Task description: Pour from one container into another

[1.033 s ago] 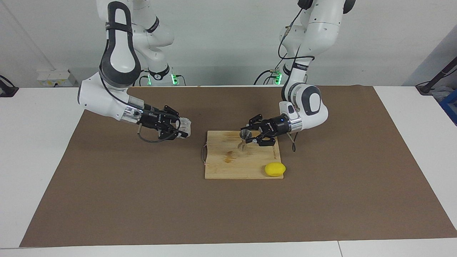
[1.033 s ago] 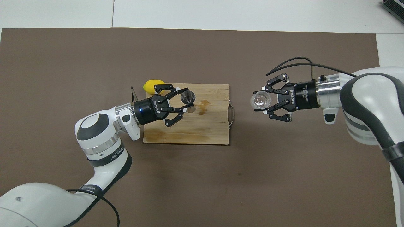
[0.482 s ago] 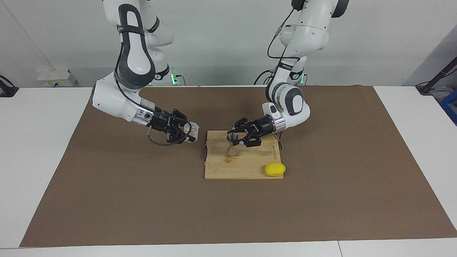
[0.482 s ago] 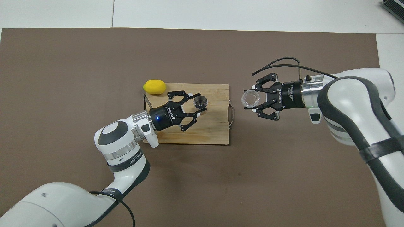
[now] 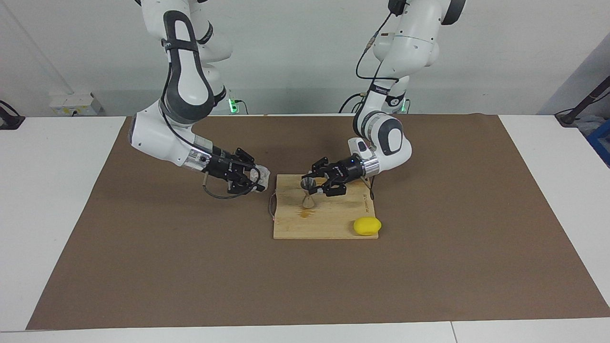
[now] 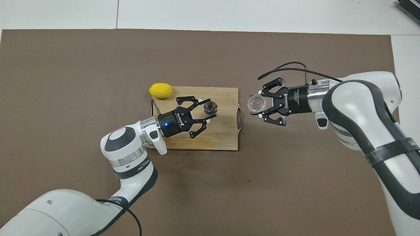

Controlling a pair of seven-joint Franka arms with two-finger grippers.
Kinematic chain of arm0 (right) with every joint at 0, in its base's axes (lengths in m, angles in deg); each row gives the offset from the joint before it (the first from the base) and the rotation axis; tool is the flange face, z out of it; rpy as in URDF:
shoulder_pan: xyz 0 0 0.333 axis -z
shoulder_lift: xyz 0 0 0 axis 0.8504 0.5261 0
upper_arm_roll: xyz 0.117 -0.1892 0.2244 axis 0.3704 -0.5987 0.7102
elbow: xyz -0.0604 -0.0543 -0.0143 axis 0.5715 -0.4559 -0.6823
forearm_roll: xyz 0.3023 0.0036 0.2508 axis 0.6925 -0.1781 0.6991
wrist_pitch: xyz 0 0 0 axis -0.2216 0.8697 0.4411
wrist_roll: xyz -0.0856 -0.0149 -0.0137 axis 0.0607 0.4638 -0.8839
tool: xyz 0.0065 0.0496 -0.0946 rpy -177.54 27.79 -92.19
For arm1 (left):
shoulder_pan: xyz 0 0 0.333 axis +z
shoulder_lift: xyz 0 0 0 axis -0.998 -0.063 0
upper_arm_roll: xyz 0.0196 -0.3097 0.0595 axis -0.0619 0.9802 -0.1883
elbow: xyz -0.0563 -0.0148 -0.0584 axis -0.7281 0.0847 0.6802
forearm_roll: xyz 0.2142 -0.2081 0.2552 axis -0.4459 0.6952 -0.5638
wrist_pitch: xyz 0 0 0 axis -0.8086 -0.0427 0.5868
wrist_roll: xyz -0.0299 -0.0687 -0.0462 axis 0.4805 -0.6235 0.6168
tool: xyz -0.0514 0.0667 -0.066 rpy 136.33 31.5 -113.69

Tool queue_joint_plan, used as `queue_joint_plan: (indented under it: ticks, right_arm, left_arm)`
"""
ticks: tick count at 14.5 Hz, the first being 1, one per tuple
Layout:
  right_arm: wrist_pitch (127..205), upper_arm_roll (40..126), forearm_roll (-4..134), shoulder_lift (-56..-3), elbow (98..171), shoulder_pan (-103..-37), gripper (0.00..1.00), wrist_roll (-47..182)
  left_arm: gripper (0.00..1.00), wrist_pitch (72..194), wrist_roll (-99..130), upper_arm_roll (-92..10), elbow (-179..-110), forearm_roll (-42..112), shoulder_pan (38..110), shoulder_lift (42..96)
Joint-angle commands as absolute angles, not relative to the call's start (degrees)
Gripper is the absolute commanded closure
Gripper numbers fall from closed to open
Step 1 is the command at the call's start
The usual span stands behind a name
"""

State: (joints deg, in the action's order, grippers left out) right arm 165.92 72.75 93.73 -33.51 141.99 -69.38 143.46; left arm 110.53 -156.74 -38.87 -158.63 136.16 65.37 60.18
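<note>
The clear glass tumbler (image 5: 261,175) (image 6: 256,103) hangs over the brown mat just off the cutting board's handle end, with my right gripper (image 5: 257,179) (image 6: 258,105) shut on it. Its mouth faces up in the overhead view. The silver hourglass jigger (image 5: 309,201) (image 6: 210,107) stands upright over the middle of the wooden cutting board (image 5: 333,221) (image 6: 210,137). My left gripper (image 5: 311,186) (image 6: 211,108) is shut on it near its upper cone. I cannot tell whether the jigger's foot touches the board.
A yellow lemon (image 5: 367,226) (image 6: 160,90) lies at the board's corner toward the left arm's end, farther from the robots than the jigger. The board has a wire handle (image 6: 241,118) and a darker stain (image 5: 305,213). A brown mat (image 5: 190,267) covers the table.
My right gripper has carried the tumbler toward the board's handle end. My left gripper has shifted the jigger along the board toward the tumbler.
</note>
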Motion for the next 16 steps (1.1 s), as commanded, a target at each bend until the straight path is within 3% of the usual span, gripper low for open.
queue_joint_plan:
  ticks: [1, 11, 12, 13, 16]
  right_arm:
    - [167.38, 72.85, 93.39, -32.71, 140.42, -70.12, 1.0, 148.25]
    - [170.02, 72.76, 91.9, -31.56, 137.96, -73.37, 1.0, 148.09]
    - [170.54, 72.76, 90.76, -31.47, 137.35, -73.64, 1.0, 148.27]
    - [170.81, 72.85, 89.97, -31.04, 136.64, -73.73, 1.0, 148.53]
    - [171.25, 72.76, 89.61, -30.68, 135.76, -75.39, 1.0, 148.8]
  left_arm:
    - [1.0, 111.76, -164.31, -39.53, -159.5, 138.14, 64.06, 59.99]
    - [1.0, 111.77, -164.66, -39.62, -159.59, 138.15, 63.8, 58.67]
    - [0.93, 111.77, -164.66, -39.62, -159.59, 138.14, 63.8, 58.67]
    - [0.79, 111.77, -164.58, -39.62, -159.59, 138.14, 63.8, 58.67]
    - [0.0, 111.59, -164.58, -39.62, -160.2, 138.14, 63.98, 58.76]
